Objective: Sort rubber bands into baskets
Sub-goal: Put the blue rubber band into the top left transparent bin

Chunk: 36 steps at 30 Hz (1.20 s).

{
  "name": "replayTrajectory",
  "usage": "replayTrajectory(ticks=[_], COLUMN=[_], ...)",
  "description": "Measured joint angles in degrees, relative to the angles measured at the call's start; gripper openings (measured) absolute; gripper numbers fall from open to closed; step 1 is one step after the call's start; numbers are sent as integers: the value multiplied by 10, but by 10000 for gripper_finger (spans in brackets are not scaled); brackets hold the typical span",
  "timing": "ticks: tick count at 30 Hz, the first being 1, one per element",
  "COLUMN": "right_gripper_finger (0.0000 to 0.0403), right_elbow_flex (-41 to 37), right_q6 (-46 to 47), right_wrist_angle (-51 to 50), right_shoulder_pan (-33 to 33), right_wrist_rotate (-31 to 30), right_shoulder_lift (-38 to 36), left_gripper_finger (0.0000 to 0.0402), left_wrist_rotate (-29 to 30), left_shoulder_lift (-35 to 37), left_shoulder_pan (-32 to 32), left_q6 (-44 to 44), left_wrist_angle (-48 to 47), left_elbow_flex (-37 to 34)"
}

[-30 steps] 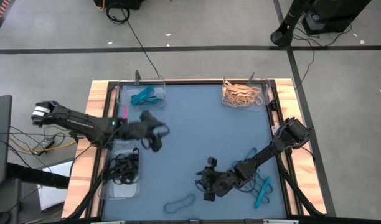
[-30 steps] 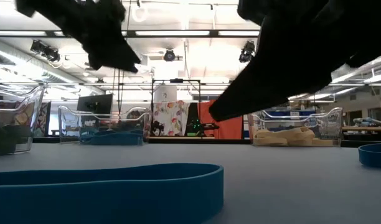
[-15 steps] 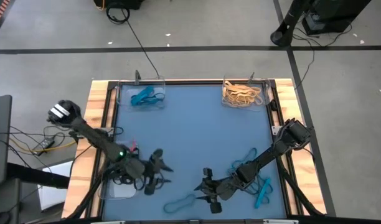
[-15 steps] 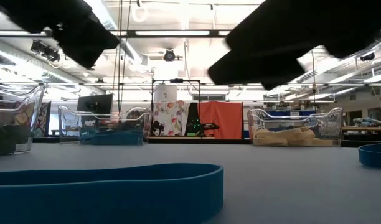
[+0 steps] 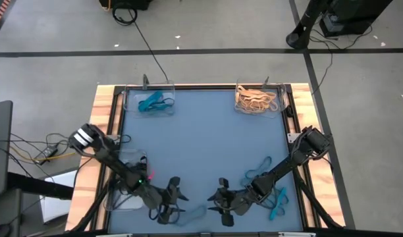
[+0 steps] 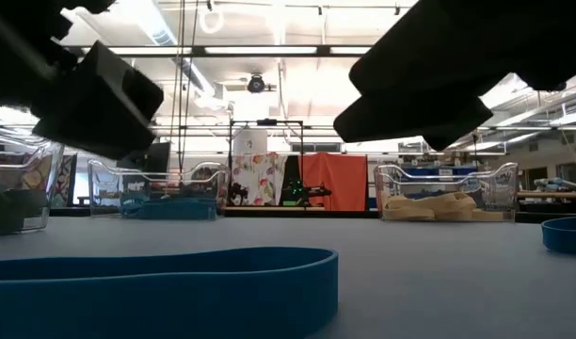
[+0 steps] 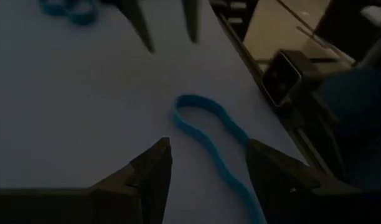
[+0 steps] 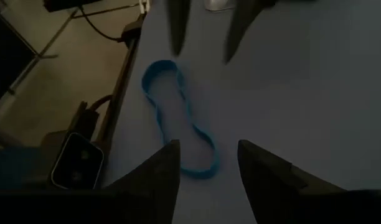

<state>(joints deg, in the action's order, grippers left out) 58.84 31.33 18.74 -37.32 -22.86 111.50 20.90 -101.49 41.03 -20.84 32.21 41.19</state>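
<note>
**Both hands closing in on one blue band at the front edge**

High view is showing the left hand [image 5: 170, 199] and the right hand [image 5: 220, 201] facing each other at about six o'clock on the table [image 5: 208, 138], with a teal-blue rubber band [image 5: 191, 212] lying flat between them. Each hand is standing released, fingers spread and gripping nothing; the left wrist view is framing the same band [image 7: 209, 134] just ahead of its fingers [image 7: 154, 168], and the right wrist view is doing likewise. Judging by this, the step in hand is the pick-up of a stray blue band, not yet grasped. The next move is probably calling for one hand to yield while the other lowers and pinches the thin loop, then carries it to the basket [image 5: 149, 101] at eleven o'clock holding blue bands. Tan bands are filling the basket [image 5: 257, 99] at one o'clock, black ones the basket [image 5: 127, 181] at eight o'clock; more blue bands [image 5: 270, 191] are lying loose at four o'clock.

Low view is looking across the blue-grey surface into a lit workshop with an orange panel [image 6: 330, 193] behind
</note>
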Motion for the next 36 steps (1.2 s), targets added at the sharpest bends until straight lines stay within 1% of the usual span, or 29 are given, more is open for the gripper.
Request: replayTrajectory(ticks=[2,8,16,28,30,32,36], right_gripper_finger=[172,172,170,170,170,170,170], right_elbow_flex=[0,0,0,0,0,0,0], right_q6=[-3,-14,0,0,-2,-2,-3], right_wrist_angle=[0,-3,-5,-15,-16,-16,-17], right_shoulder_pan=[1,10,15,13,13,13,15], right_wrist_rotate=[-3,-33,-31,-30,-30,-30,-30], right_shoulder_lift=[0,0,0,-1,-1,-1,-1], left_gripper_finger=[207,207,207,205,198,181,116], left_wrist_rotate=[-11,-7,-10,-11,-11,-11,-11], left_shoulder_lift=[-18,-49,-68,-117,-117,-117,-118], left_shoulder_pan=[0,0,11,15,15,16,19], left_q6=[-2,-20,-34,-78,-80,-80,-80], left_wrist_angle=[2,1,-3,26,26,25,23], left_elbow_flex=[11,38,45,46,46,46,46])
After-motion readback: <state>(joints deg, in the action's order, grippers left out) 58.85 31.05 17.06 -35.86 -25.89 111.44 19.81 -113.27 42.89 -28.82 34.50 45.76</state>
